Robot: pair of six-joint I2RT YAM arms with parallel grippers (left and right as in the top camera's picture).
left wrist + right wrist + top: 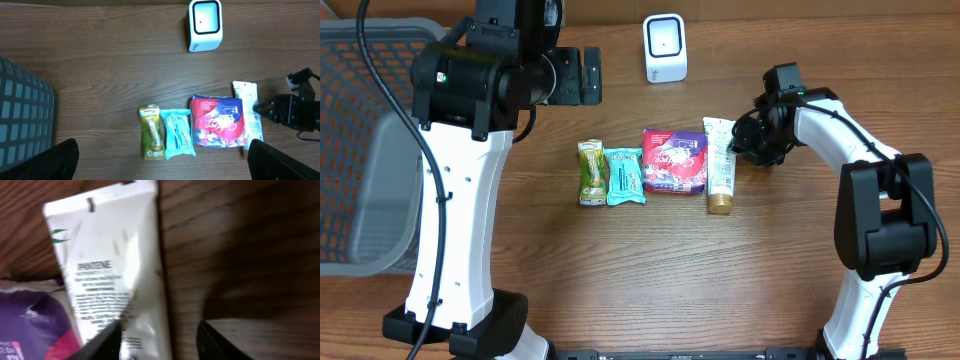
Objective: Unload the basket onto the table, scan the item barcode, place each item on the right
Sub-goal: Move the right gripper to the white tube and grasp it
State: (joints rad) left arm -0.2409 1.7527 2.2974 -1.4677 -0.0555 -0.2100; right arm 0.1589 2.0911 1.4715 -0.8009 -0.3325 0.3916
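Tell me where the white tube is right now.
Overhead, the white tube lies at the right end of the item row, beside the pink packet, with the right gripper at its far end.

Tube (720, 165) lies right of pouch (674, 160); scanner (665, 48) behind; basket (360, 200) left, possibly off-table.

Worktop (650, 270): brown wood, grain running left to right in the overhead view, filling all three views.
Basket (360, 150): grey mesh, at the worktop's left edge, partly out of frame.
Light: even, soft shadows on the wood.
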